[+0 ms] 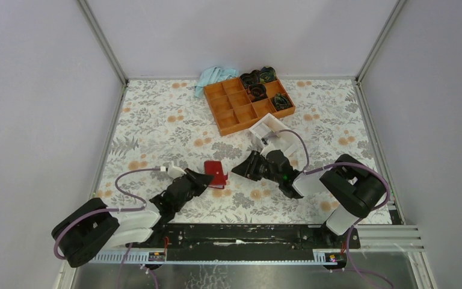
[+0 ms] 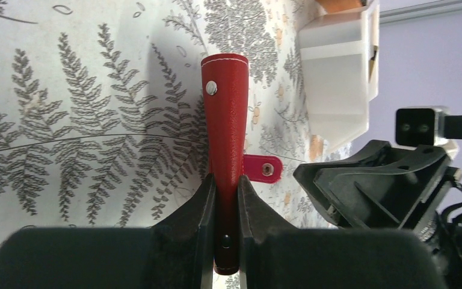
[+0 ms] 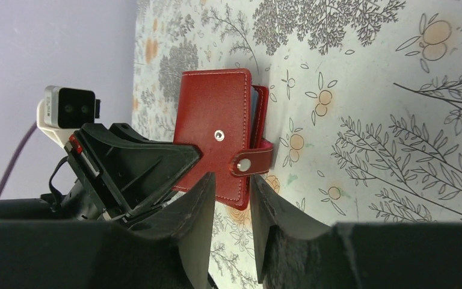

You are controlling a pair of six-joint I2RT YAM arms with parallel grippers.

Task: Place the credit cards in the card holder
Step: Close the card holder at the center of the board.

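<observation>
Card holder (image 1: 216, 173) sits mid-table between left gripper (image 1: 203, 179) and right gripper (image 1: 240, 170). Beyond, a box (image 1: 269, 127) lies just near of the compartment tray (image 1: 228, 109), with a cloth (image 1: 215, 76) at the tray's far-left corner.

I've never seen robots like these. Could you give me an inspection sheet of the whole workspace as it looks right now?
Surface: floral cloth covers the table.
Job's things: red card holder held on edge, snap tab undone; a blue card edge shows inside. No loose cards seen.
Clutter: orange tray with dark items in its far compartments; white box beside it; light blue cloth behind it.
Grippers: left gripper clamps the holder's edge; right gripper is open, at the holder's corner by the tab.
Cables: purple cables loop along both arms.
Surroundings: plain pale walls on three sides; nothing else seen.
</observation>
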